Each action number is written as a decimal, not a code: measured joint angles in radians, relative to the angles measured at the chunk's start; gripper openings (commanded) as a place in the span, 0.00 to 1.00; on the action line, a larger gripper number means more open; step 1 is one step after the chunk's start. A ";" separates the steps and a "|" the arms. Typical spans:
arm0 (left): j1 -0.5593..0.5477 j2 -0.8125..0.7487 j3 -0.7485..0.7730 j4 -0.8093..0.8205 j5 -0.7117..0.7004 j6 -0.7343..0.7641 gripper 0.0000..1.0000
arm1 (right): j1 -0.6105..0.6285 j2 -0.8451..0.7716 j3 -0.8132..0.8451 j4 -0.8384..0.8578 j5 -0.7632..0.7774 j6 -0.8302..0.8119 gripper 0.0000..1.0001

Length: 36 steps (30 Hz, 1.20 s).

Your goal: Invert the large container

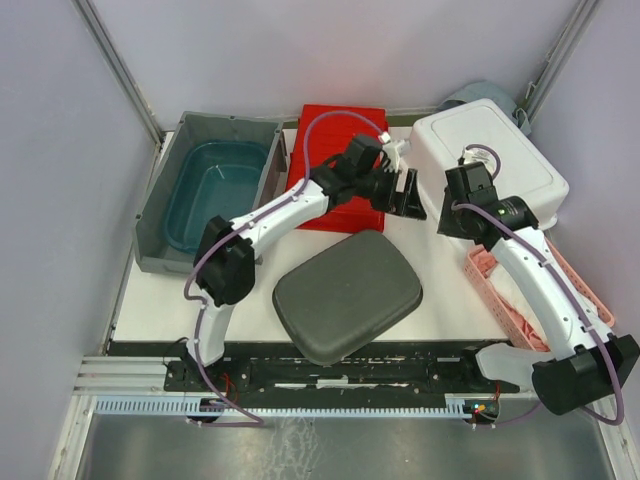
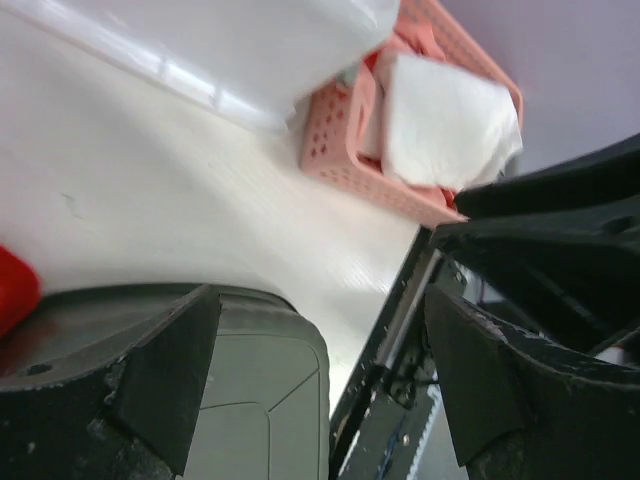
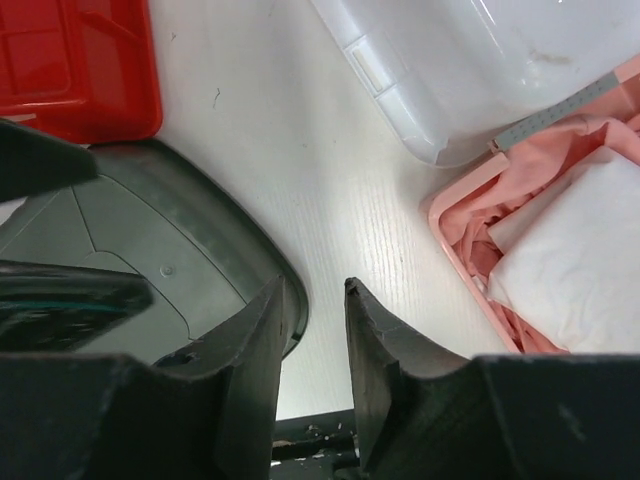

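The large white container [image 1: 495,150] sits at the far right corner of the white table [image 1: 445,295], its flat base facing up and its rim down, just beside a pink basket [image 3: 447,232] that holds a folded white cloth [image 3: 570,260]. The left gripper [image 1: 405,190] reaches across the right edge of a red tray [image 1: 330,130], between the tray and the container; its jaws are spread wide with nothing between them, and it is clear of the container. The right gripper [image 3: 315,290] hangs over bare table by the container's near corner, its jaws parted by a narrow gap and grasping nothing. A dark grey lid [image 1: 348,295] lies flat at the front centre of the table, its edge close under the right gripper's fingers. At the left stands a grey bin [image 1: 160,195] with a teal basin [image 1: 215,190] nested inside it.
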 measured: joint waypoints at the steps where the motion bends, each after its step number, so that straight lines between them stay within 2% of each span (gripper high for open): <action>1: -0.001 -0.007 0.036 -0.019 -0.025 0.004 0.90 | 0.000 0.000 0.005 -0.001 -0.004 -0.001 0.44; 3: 0.002 -0.055 0.061 -0.067 -0.109 0.014 0.91 | 0.000 0.002 0.007 -0.001 -0.019 -0.005 0.49; 5: 0.008 -0.140 0.016 -0.114 -0.209 0.016 0.90 | 0.000 0.006 0.007 0.004 -0.061 -0.015 0.51; 11: 0.018 -0.580 -0.371 -0.212 -0.555 -0.045 0.90 | 0.041 0.112 0.034 0.057 -0.251 -0.037 0.57; 15: 0.018 -0.801 -0.529 -0.289 -0.753 -0.139 0.90 | 0.197 0.274 0.122 0.095 -0.300 -0.066 0.61; 20: 0.018 -0.932 -0.600 -0.410 -0.924 -0.254 0.91 | 0.365 0.517 0.282 0.161 -0.361 -0.100 0.65; 28: 0.018 -1.025 -0.605 -0.561 -1.112 -0.405 0.91 | 0.412 0.816 0.467 0.205 -0.409 -0.105 0.73; 32: 0.018 -1.031 -0.610 -0.590 -1.138 -0.415 0.89 | 0.402 0.827 0.420 0.213 -0.370 -0.113 0.73; 36: 0.019 -1.033 -0.647 -0.568 -1.049 -0.368 0.88 | 0.357 0.740 0.242 0.234 -0.342 -0.114 0.73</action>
